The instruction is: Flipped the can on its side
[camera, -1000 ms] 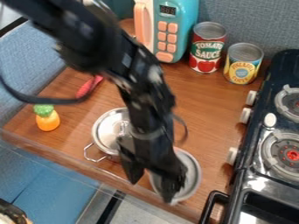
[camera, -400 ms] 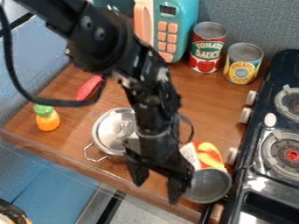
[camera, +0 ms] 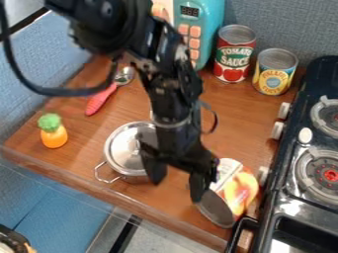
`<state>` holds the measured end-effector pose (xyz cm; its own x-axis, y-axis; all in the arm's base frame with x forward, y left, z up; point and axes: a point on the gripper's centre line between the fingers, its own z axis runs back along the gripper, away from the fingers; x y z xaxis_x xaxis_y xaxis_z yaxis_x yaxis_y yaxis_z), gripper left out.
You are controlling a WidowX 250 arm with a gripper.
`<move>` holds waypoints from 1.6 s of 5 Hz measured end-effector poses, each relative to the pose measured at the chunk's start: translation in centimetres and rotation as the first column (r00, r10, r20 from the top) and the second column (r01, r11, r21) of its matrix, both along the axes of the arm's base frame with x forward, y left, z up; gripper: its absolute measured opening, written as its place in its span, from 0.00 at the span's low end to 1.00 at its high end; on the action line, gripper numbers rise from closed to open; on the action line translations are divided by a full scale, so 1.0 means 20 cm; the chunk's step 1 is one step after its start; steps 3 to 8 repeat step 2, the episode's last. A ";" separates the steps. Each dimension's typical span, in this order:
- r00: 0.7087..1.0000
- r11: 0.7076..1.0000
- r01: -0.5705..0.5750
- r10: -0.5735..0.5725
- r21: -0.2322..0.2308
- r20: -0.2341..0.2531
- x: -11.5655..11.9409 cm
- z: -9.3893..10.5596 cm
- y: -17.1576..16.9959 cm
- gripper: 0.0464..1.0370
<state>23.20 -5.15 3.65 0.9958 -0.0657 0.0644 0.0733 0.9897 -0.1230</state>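
We see the orange-labelled can (camera: 240, 189) on its side at the counter's (camera: 234, 118) near right, immediately right of the gripper (camera: 177, 189), whose jaws are spread around nothing. Its long axis slants near-left to far-right; we'd probably back off leftward.

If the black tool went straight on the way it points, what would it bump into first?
The tool would probably meet the wooden counter first, beside the tipped can; depth is unclear.
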 end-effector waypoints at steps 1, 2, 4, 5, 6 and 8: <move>0.999 1.000 -0.005 0.004 0.021 0.040 0.01 0.06 0.02 0.96; 0.999 0.999 -0.001 -0.001 0.040 0.051 0.04 0.09 0.04 0.96; 0.999 0.999 -0.001 -0.001 0.040 0.051 0.04 0.09 0.04 0.96; 0.999 0.999 -0.001 -0.001 0.040 0.051 0.04 0.09 0.04 0.96; 0.999 0.999 -0.001 -0.001 0.040 0.051 0.04 0.09 0.04 0.96; 0.999 0.999 -0.001 -0.001 0.040 0.051 0.04 0.09 0.04 0.96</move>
